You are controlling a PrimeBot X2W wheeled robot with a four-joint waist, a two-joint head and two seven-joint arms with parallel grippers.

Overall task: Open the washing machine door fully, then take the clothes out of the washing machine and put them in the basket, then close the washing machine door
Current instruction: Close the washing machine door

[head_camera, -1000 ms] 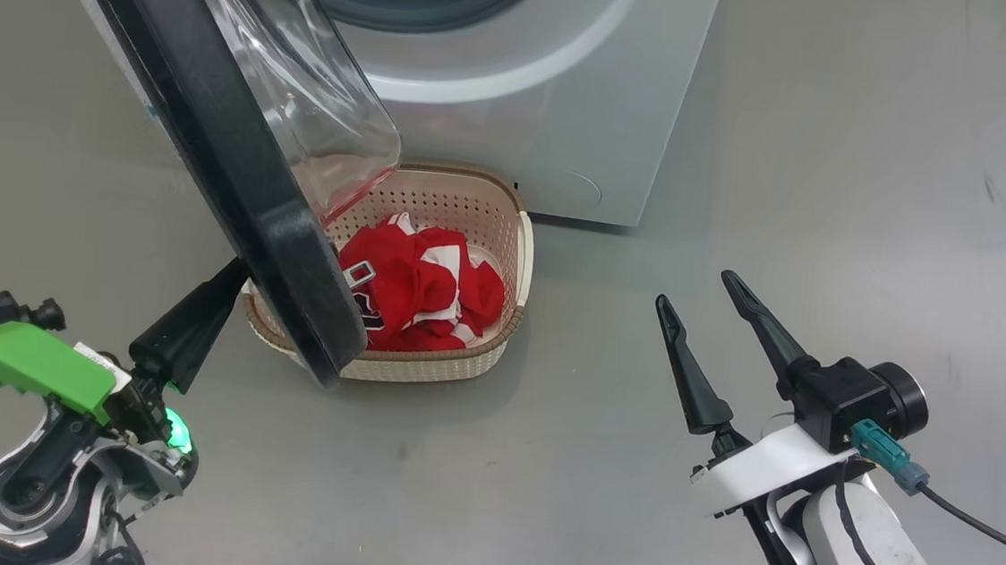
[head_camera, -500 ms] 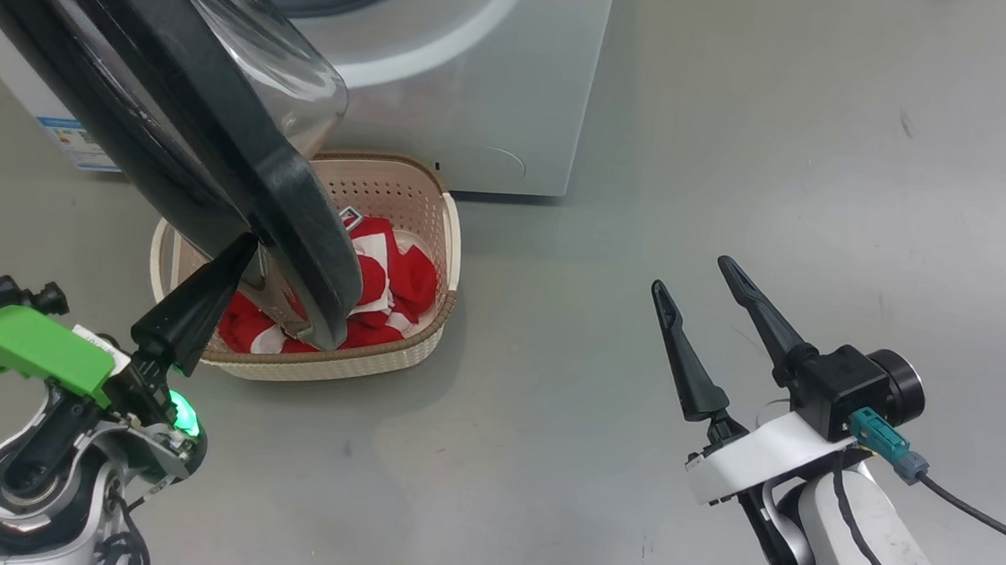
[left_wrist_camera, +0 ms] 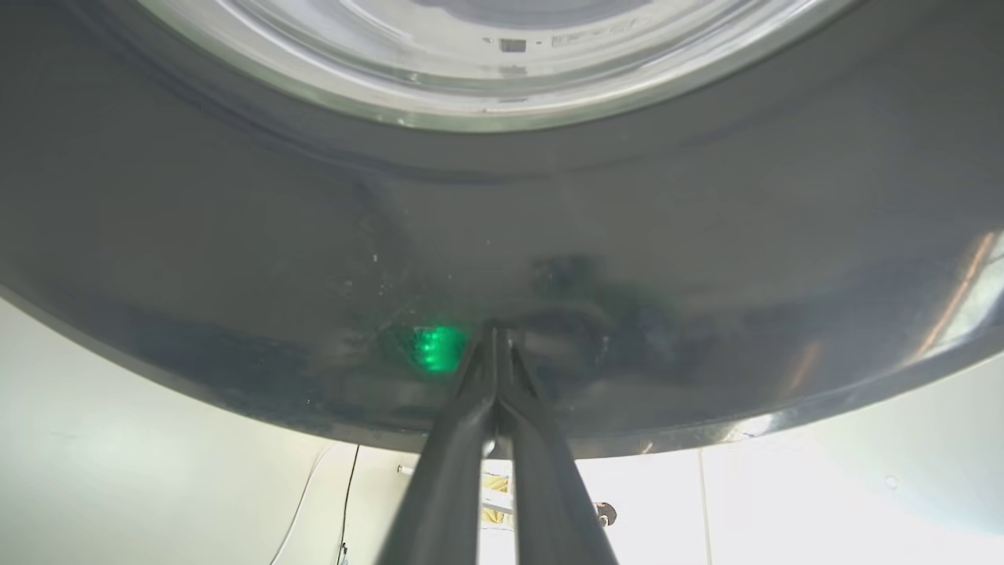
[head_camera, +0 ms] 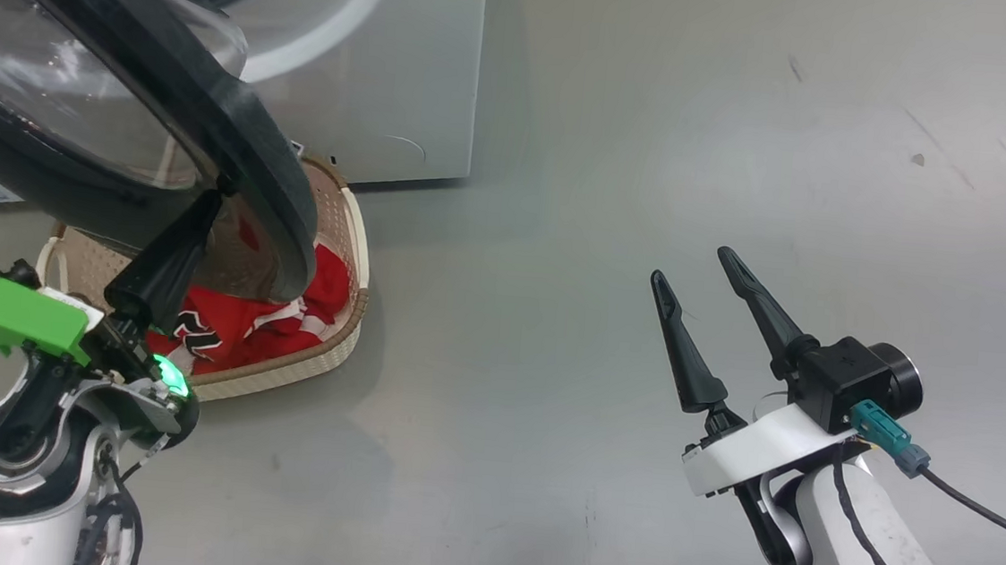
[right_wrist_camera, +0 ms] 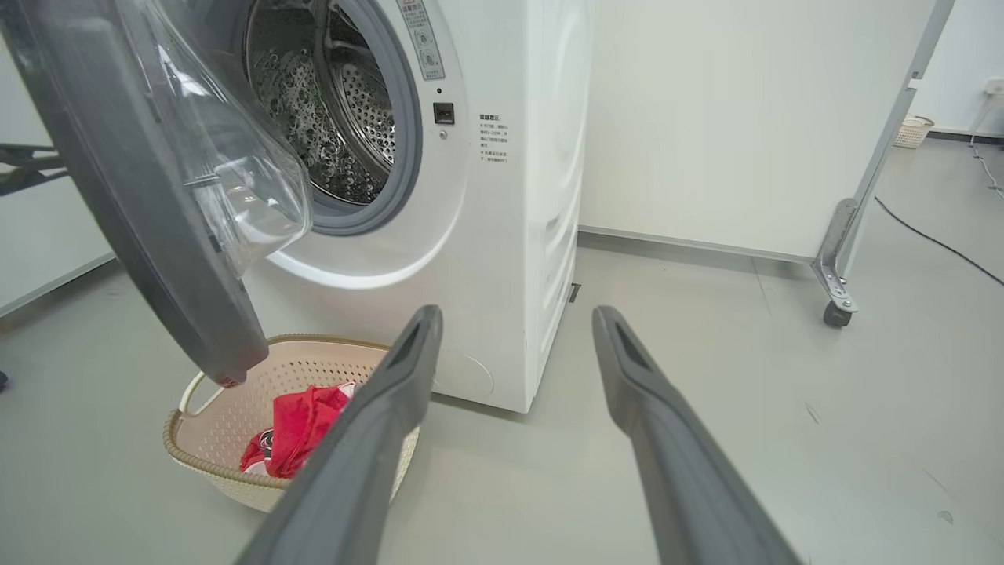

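Washing machine door (head_camera: 270, 188) hangs half open above the basket (head_camera: 360, 253) of red clothes (head_camera: 239, 329). The left gripper (left_wrist_camera: 494, 333), clenched empty, touches its outer black rim. The right gripper (head_camera: 691, 265), spread and empty, stands well apart, so the left looks placed to push.

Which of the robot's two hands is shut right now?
The left hand, fingers pressed together against the washing machine door; the right hand stands open over the floor.
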